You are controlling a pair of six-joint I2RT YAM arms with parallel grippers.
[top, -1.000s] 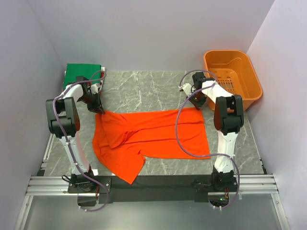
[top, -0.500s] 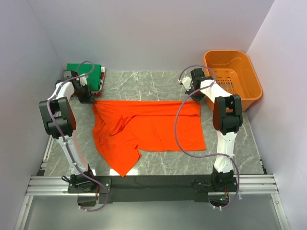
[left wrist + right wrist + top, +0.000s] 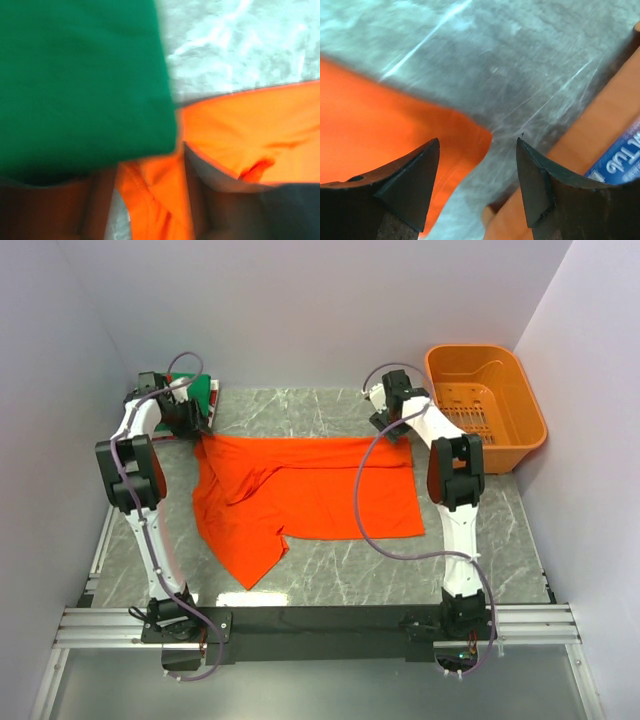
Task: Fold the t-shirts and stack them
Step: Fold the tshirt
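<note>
Since the earlier frames both arms have reached farther back across the table [image 3: 300, 412], and the far hem of the orange-red t-shirt [image 3: 320, 490] has travelled with them, now lying straight near the table's far side. The shirt is spread flat between the two arms. It is smooth on the right, while diagonal folds bunch on the left and a sleeve trails toward the near edge. The cloth is thin, matte knit with a stitched hem. The right gripper [image 3: 478, 141] hangs over the shirt's far right corner, its dark wedge-shaped fingers spread with nothing between them, just beside the rigid slotted orange plastic basket [image 3: 487, 349]. The left gripper [image 3: 193, 422] sits at the far left corner next to the folded green t-shirt [image 3: 80, 75]. Its wrist view is blurred, with orange cloth between the fingers, but it is opening and no longer pinches. The tabletop is grey, veined like marble.
</note>
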